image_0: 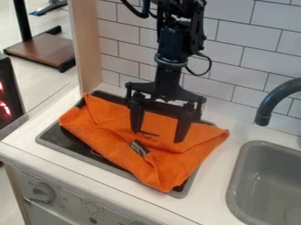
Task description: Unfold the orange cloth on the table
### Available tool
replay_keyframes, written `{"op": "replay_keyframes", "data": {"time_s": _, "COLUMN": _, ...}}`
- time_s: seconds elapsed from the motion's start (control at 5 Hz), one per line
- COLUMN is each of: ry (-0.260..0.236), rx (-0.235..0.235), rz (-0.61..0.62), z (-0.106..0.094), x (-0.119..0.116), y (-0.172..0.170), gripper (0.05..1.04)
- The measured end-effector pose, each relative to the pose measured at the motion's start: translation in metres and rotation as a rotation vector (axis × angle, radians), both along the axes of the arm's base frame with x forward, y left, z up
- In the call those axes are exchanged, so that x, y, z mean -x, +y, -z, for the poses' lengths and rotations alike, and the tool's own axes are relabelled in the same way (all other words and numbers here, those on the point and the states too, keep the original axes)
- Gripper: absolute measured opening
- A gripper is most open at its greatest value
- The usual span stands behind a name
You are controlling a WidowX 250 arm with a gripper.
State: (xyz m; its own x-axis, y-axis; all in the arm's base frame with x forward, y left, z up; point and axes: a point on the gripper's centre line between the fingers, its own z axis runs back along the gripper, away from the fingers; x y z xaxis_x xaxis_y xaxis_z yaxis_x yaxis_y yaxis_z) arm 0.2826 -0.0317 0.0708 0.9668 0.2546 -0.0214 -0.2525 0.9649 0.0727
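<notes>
The black gripper (157,137) hangs over the middle of the orange cloth (111,140), its two fingers spread wide apart with only cloth visible behind and below them. Whether the fingertips touch the cloth I cannot tell. The cloth lies partly folded and creased over the dark stovetop, with one corner at the upper left, one at the right and one near the front edge. A small dark tag shows near its middle, just below the fingers.
Under the cloth is the dark stovetop (57,137) with a grey rim. A grey sink (264,184) and a dark faucet (276,99) stand at the right. White wall tiles rise behind, a wooden panel (88,44) stands at the back left.
</notes>
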Motion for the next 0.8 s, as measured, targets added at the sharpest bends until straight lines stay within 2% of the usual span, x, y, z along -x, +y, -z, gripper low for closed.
{"op": "replay_keyframes", "data": {"time_s": 0.2, "ry": 0.033, "rx": 0.004, "rz": -0.007, "z": 0.007, "x": 0.004, "y": -0.001, "gripper": 0.999}}
{"op": "replay_keyframes", "data": {"time_s": 0.4, "ry": 0.081, "rx": 0.04, "rz": -0.074, "z": 0.009, "x": 0.005, "y": -0.002, "gripper": 0.999}}
{"op": "replay_keyframes", "data": {"time_s": 0.6, "ry": 0.059, "rx": -0.009, "rz": -0.252, "z": 0.006, "x": 0.002, "y": 0.005, "gripper": 0.999}}
{"op": "replay_keyframes", "data": {"time_s": 0.8, "ry": -0.021, "rx": -0.046, "rz": -0.479, "z": -0.003, "x": -0.003, "y": 0.01, "gripper": 0.999}}
